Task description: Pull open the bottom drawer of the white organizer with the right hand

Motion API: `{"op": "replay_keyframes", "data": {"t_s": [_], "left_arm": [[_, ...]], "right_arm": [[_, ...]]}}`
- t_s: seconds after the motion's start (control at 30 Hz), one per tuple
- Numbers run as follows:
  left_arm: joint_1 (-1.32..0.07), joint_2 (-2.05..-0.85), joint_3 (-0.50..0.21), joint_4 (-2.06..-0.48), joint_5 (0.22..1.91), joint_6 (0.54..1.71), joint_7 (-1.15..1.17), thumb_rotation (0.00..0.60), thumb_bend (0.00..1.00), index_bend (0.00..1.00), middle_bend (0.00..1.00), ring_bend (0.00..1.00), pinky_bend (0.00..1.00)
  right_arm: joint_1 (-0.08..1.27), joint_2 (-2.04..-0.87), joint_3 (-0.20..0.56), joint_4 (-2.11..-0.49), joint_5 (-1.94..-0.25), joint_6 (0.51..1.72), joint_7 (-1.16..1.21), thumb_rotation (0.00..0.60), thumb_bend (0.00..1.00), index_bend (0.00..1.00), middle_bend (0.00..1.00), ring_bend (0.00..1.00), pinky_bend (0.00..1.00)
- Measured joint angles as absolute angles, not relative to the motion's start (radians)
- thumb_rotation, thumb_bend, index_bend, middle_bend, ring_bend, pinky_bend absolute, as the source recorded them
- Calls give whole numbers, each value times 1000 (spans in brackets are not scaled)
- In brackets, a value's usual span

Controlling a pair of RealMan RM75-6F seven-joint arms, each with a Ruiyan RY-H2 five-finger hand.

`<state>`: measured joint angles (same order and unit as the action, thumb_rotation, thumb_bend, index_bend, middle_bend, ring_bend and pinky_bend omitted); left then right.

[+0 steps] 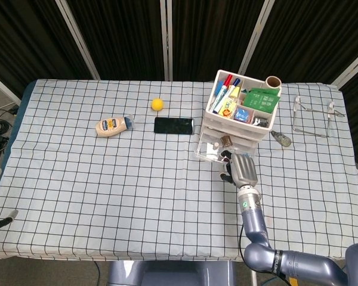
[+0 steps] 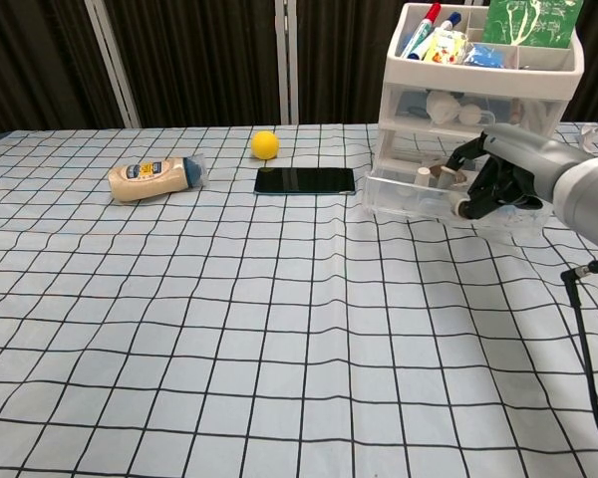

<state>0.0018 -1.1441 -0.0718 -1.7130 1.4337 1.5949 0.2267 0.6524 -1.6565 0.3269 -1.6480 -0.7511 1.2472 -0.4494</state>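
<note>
The white organizer [image 1: 240,110] [image 2: 483,90] stands at the back right, its top tray full of markers and packets. Its clear bottom drawer [image 1: 212,149] [image 2: 414,198] is slid partway out toward me, with small items showing inside. My right hand [image 1: 238,168] [image 2: 498,181] grips the drawer's front edge, fingers hooked over it. My left hand is at the left edge of the head view.
A black phone [image 1: 173,126] [image 2: 305,180] lies just left of the organizer, with a yellow ball [image 1: 157,104] [image 2: 265,144] behind it and a mayonnaise bottle [image 1: 113,126] [image 2: 152,177] further left. A wire rack [image 1: 312,117] stands at the back right. Checked cloth covers the table.
</note>
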Motion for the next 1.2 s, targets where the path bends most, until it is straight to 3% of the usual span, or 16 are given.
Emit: {"op": "replay_keyframes", "data": {"t_s": [0.53,0.7,0.93,1.2], "left_arm": [[2,-1140,-72,-1720,1426,1589,230,600,44,0,0,0,0],[3,-1140,-72,-1721,1426,1589,230,600,44,0,0,0,0],[4,-1138,-73,-1721,1424,1591,226,600,45,0,0,0,0],[6,-1137,-73,-1722,1427,1597,224,600,44,0,0,0,0]], "right_arm": [[632,-1627,305,-1702,-785,1260,-456,600,455,565,966,963,829],[625,-1619,295,-1726,-803,1264,-454,600,451,503,958,961,828],[614,-1604,288,-1755,-827,1265,-435,600,364,378,930,942,816],[593,-1581,273,-1791,-892,1277,-406,600,265,361,926,940,813]]}}
